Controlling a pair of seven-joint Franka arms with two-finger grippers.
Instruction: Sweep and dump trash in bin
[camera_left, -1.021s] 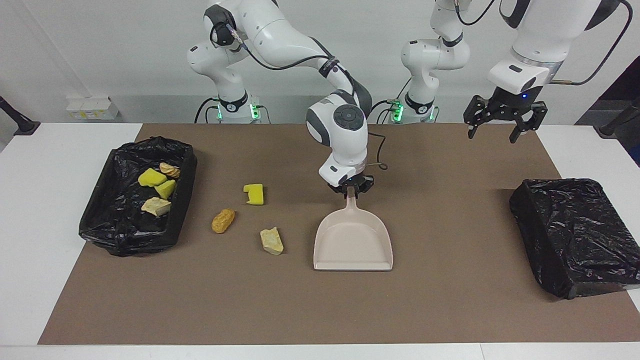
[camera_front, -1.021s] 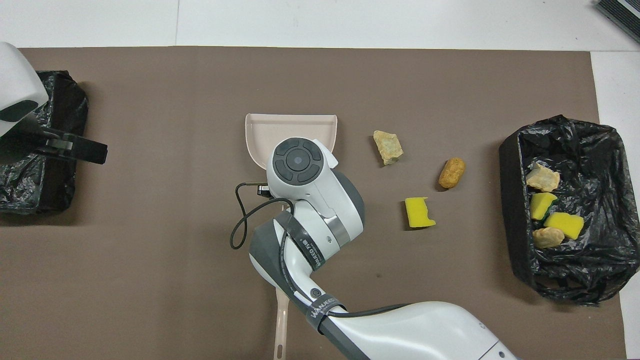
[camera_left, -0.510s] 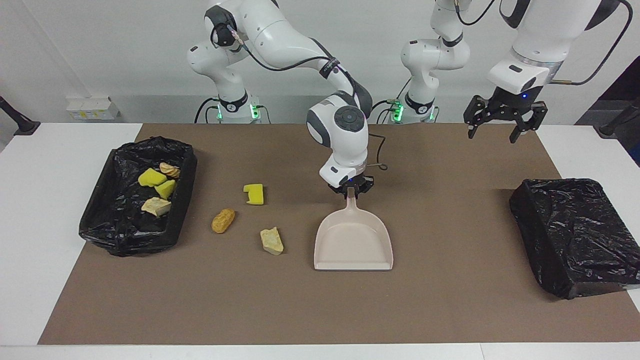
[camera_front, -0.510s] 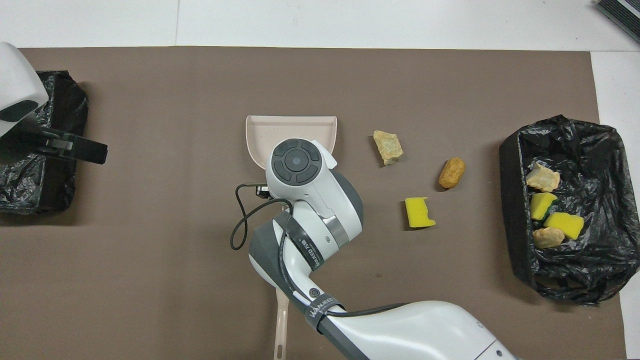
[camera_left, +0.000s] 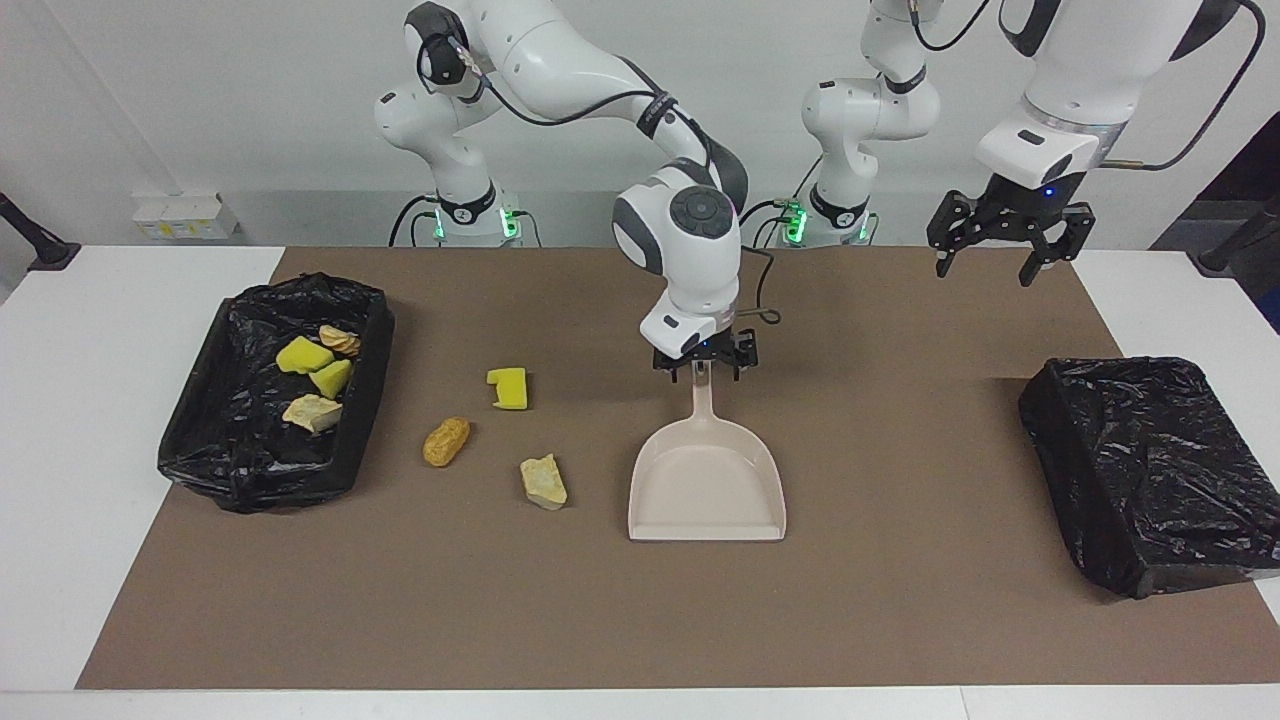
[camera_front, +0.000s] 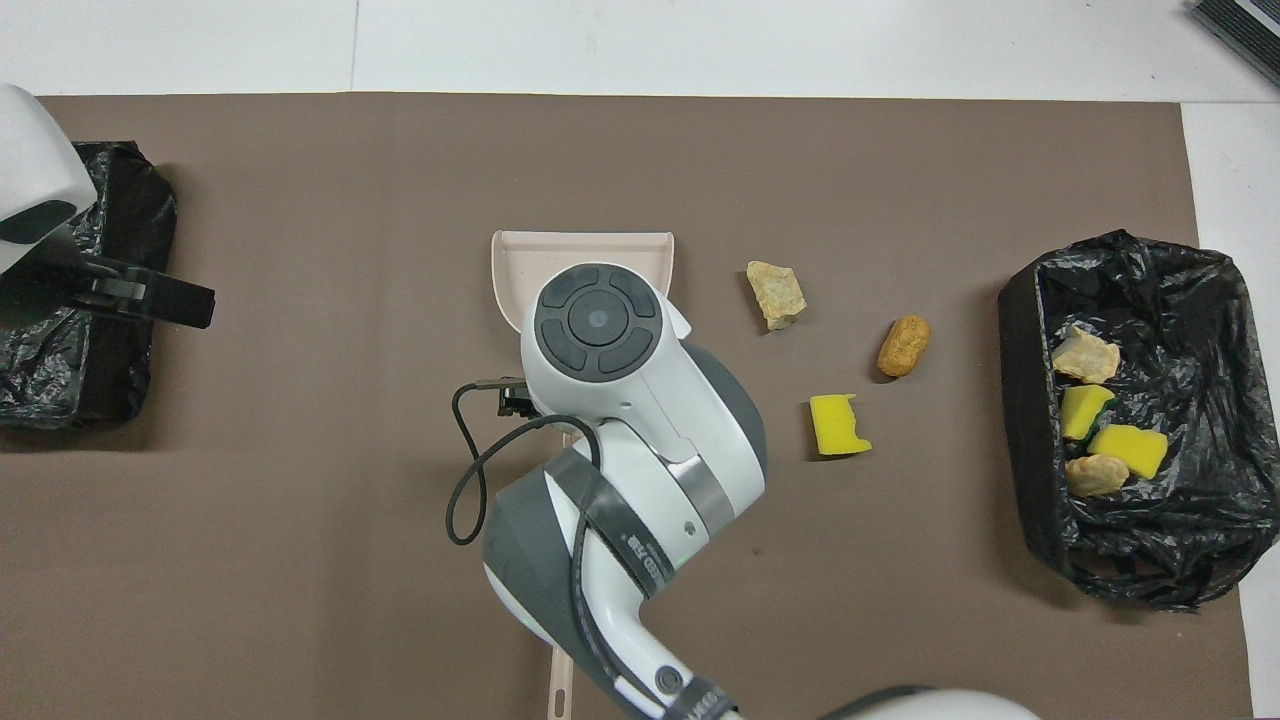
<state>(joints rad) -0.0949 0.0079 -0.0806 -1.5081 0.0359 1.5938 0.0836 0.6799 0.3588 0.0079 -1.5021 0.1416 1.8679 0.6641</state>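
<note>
So the table (camera_left: 120, 480) is white with a big brown mat (camera_left: 900, 620) over most of it. There's a bin (camera_left: 240, 470) lined with a black bag at the right arm's end, and a second bag-wrapped box (camera_left: 1150, 470) at the left arm's end.

The dustpan (camera_left: 706, 490) sits flat on the mat about mid-table, its handle pointing toward the robots. The right hand (camera_left: 704, 362) hangs well above the top of that handle, fingers spread with the handle lying below them, not pinching it as far as I can see. The left hand (camera_left: 1003, 252) is parked up in the air over the mat's edge at its own end, open too and holding nothing, just waiting.

Trash-wise: four scraps are already in the bin, two yellow ones (camera_left: 304, 355) (camera_left: 331, 378) and two tan ones (camera_left: 340, 340) (camera_left: 312, 412). Three are loose on the mat between bin and dustpan: a yellow sponge (camera_left: 508, 388) nearer the robots, an orange-brown lump (camera_left: 446, 441) toward the bin, and a tan chunk (camera_left: 543, 481) just beside the dustpan, not touching it.
</note>
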